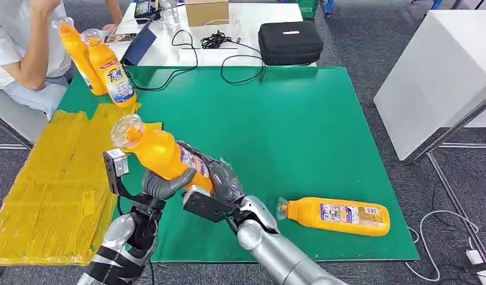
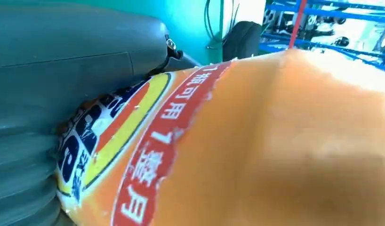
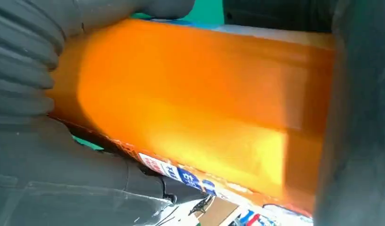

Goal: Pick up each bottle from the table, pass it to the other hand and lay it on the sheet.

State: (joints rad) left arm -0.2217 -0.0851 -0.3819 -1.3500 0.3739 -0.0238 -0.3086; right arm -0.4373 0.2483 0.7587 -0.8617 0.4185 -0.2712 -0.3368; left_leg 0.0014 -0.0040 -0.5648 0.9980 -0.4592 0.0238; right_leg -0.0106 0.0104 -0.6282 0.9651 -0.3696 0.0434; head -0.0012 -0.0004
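Head view: held bottle (image 1: 163, 155) above the desk's (image 1: 300, 136) near left part, both hands on it, left hand (image 1: 163, 183) gripping nearer the neck, right hand (image 1: 220, 181) on the base end; long axis tilts up-left, cap end toward the yellow sheet (image 1: 50, 196) just to the left. Left wrist view: the bottle's label (image 2: 134, 141) presses against the grey thumb (image 2: 77, 52), hand clenched around it. Right wrist view: orange body (image 3: 190, 103) wrapped by fingers (image 3: 360, 117), so by my reading the pass is midway, with the left hand nearer the sheet.

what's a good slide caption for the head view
Both hands, left hand and right hand, grip one orange bottle mid-handover above the green mat.
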